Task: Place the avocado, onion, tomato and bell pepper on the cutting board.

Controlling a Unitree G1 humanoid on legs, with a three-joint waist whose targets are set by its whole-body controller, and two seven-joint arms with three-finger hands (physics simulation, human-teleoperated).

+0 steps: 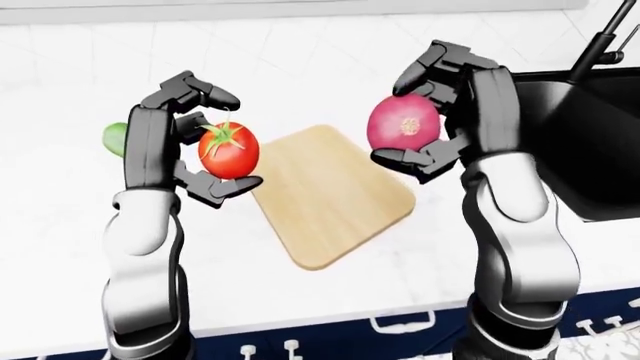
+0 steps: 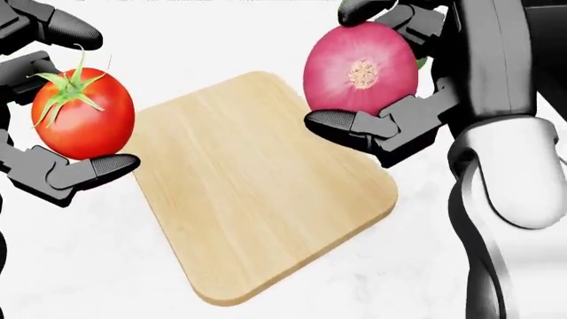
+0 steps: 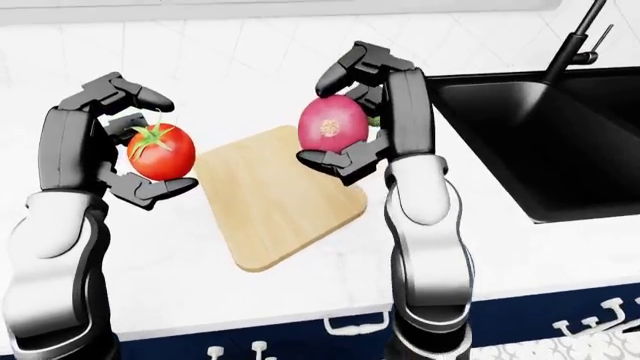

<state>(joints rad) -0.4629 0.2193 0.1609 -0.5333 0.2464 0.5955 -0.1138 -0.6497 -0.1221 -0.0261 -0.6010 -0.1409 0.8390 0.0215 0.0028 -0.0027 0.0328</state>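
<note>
My left hand (image 2: 106, 100) is shut on a red tomato (image 2: 84, 119) with a green stem, held above the counter at the left edge of the wooden cutting board (image 2: 257, 193). My right hand (image 2: 335, 65) is shut on a purple-red onion (image 2: 361, 68), held over the board's upper right corner. Nothing lies on the board. A green item (image 1: 113, 139) rests on the counter left of my left forearm, mostly hidden. Another green sliver (image 3: 373, 120) peeks out behind the onion.
A black sink (image 3: 540, 142) with a dark faucet (image 3: 575, 45) is set into the white counter (image 3: 200, 285) at the right. The counter's near edge runs along the bottom of the eye views, above dark blue cabinets (image 3: 560, 315).
</note>
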